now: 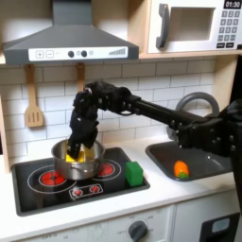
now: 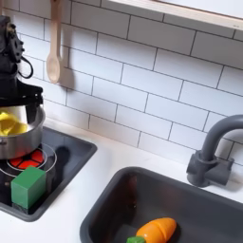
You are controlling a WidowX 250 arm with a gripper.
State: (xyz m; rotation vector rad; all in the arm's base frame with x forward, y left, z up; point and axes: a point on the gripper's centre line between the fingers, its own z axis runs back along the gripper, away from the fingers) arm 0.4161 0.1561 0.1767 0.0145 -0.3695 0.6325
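In the first exterior view I am hanging my claw (image 1: 77,145) straight down over the steel pot (image 1: 76,163), which is sitting between the two rings of the toy stove (image 1: 38,181). My fingers are pointing down into the pot's mouth, and between them a yellow piece (image 1: 83,151) is showing. I am not clamping it; it is simply lying in the pot under me. The pot is sitting upright between the red rings, so its rim is facing straight up at me, which is why I am reaching it from above and not from the side. A green block (image 1: 134,173) is standing on the stove's right edge, just beside the pot but apart from it. In the sink (image 1: 203,163) at the first exterior view's right, an orange carrot (image 1: 180,169) is lying well away from me.

In the second exterior view I am seeing my claw (image 2: 21,95) at the second exterior view's left edge, standing just above the pot (image 2: 21,136), with the yellow piece (image 2: 9,123) resting inside against the wall. My fingers are apart here too. The green block (image 2: 29,187) is sitting at the near edge of the stove, a wooden spoon (image 2: 53,57) is hanging on the tiled wall, and the carrot (image 2: 155,230) is lying in the sink (image 2: 114,204) beneath the grey tap (image 2: 214,152)
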